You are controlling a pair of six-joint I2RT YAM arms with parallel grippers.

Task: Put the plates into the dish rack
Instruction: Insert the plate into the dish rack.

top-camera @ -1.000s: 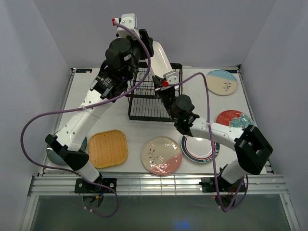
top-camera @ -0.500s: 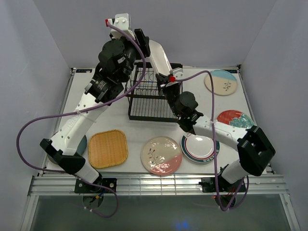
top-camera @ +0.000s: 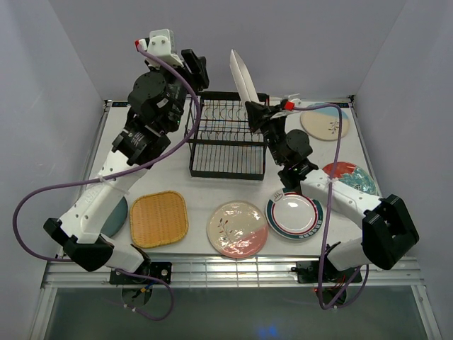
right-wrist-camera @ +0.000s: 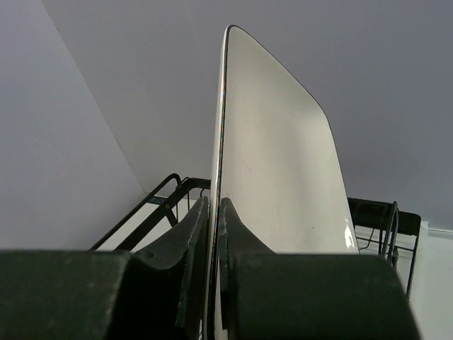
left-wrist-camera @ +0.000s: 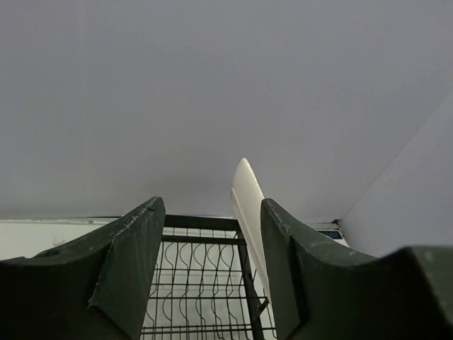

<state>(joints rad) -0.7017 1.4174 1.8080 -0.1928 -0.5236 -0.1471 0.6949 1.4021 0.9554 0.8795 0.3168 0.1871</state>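
Change over last sec: L arm has pulled back from above the dish rack (top-camera: pixel 223 152) to its left-rear corner. The left gripper (top-camera: pixel 193 67) hangs w/ jaws apart and nothing btwn them; wrist view shows rack wires and the white plate's edge beyond the gap. It was close against the white plate (top-camera: pixel 241 76) before, and now stands well apart from it. Plate is carried by R alone: right gripper (top-camera: pixel 259 115) is pinched tight on its lower edge, w/ the plate stood on edge, slightly tilted, above the rack's right-rear corner and not in any slot. R arm has swung from the rack's front-right round to its right side. My read: handover finished, plate turned vertical, next is lowering it into a slot at the rack's right end. No plates seen in rack yet. Six others lie flat on the table: yellow woven square (top-camera: pixel 159 218), cream-pink floral (top-camera: pixel 237 228) and teal-red rim plate (top-camera: pixel 294 214) in front of rack, red-teal plate (top-camera: pixel 347 175) and cream-blue plate (top-camera: pixel 325 122) to its right, dark teal plate (top-camera: pixel 117 216) front-left, partly under L arm. Task barely begun.
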